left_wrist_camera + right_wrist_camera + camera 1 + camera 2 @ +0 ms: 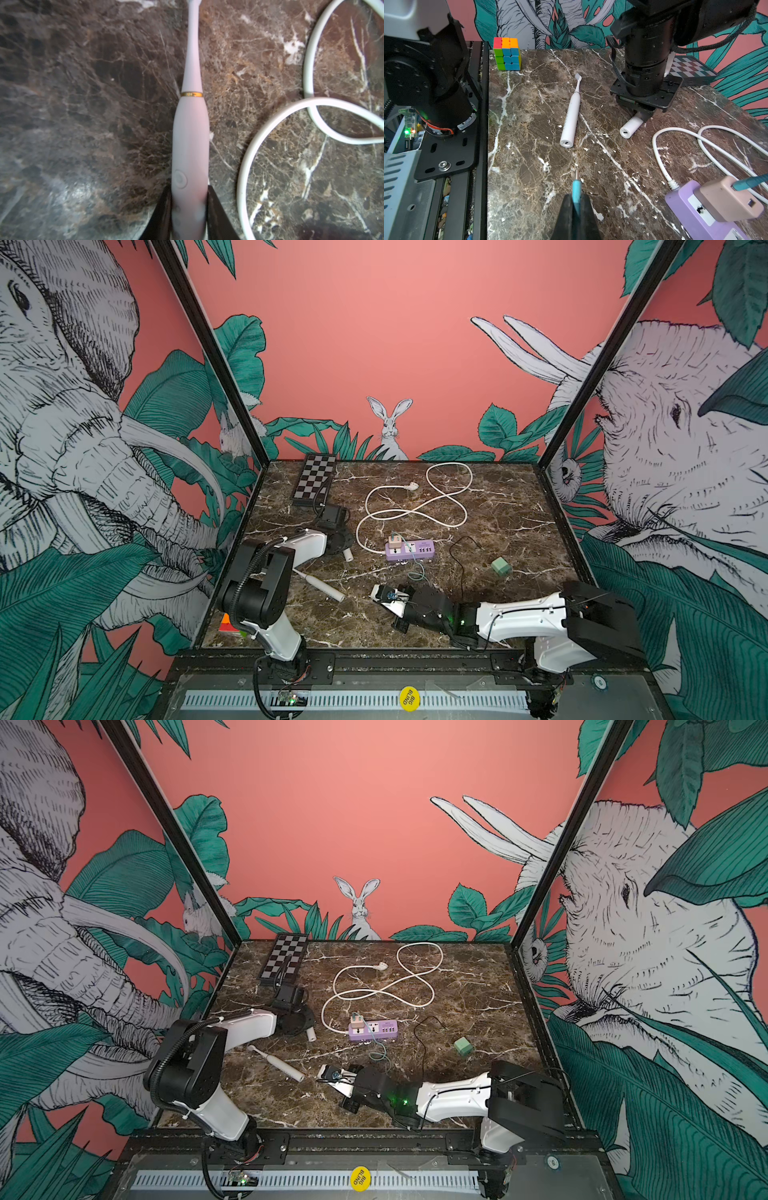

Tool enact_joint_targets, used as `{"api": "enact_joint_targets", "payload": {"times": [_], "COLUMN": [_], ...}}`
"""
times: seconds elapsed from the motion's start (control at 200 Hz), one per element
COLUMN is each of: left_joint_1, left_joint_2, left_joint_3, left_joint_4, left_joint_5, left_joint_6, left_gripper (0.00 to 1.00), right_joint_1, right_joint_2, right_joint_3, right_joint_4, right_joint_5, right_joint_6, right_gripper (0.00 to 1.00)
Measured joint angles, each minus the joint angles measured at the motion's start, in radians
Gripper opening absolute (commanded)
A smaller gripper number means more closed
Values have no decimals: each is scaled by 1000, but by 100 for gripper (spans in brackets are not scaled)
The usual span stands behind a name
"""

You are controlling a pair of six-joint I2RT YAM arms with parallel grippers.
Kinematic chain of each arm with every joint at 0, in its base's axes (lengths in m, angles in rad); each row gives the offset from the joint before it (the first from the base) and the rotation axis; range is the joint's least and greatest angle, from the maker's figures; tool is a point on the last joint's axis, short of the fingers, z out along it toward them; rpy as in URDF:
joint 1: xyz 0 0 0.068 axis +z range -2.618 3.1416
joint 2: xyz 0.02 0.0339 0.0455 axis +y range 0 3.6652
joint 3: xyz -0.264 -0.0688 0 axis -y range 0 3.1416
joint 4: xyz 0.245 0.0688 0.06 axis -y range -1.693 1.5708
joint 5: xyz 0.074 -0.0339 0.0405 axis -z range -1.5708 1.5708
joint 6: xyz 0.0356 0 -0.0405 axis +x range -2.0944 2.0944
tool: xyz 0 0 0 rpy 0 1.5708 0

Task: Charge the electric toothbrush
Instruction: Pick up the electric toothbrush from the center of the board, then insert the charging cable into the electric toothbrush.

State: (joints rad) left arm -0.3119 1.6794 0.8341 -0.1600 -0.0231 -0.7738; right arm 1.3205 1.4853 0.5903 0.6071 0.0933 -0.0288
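While left gripper presses both sides of electric toothbrush handle, low on table left of purple power strip, second toothbrush lies loose nearer front edge. Right gripper clamped on teal charging plug, metal tip toward second toothbrush's base, apart. Teal cable enters pink adapter on strip.

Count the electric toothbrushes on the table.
2. The near toothbrush lies loose at the table's front left; the far toothbrush lies between the left gripper's fingers, beside the white cord. None seems hidden.
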Motion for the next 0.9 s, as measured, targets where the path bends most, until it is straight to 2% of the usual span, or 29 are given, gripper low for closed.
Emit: {"api": "enact_joint_targets", "payload": {"times": [0.02,0.185,0.295,0.445,0.58,0.67,0.9], "left_joint_1": [0,1,-2,-12,-16,-24,-61], "left_joint_2": [-3,-43,-141,-385,-607,-705,-781], "left_joint_3": [0,-24,-86,-175,-208,-239,-262], "left_joint_4": [1,3,-60,-166,-182,-188,-243], "left_joint_5": [1,42,100,149,159,161,149], "left_joint_6": [0,-13,-59,-174,-288,-360,-468], "left_gripper": [0,0,0,0,0,0,0], "right_joint_1": [0,0,0,-8,-32,-45,-47], "right_joint_2": [0,1,14,57,82,97,154], "right_joint_3": [0,0,0,0,0,3,63], "right_joint_4": [0,5,39,84,110,129,163], "right_joint_5": [0,15,28,49,55,53,29], "right_joint_6": [2,35,91,205,315,371,468], "right_gripper": [0,0,0,0,0,0,0]}}
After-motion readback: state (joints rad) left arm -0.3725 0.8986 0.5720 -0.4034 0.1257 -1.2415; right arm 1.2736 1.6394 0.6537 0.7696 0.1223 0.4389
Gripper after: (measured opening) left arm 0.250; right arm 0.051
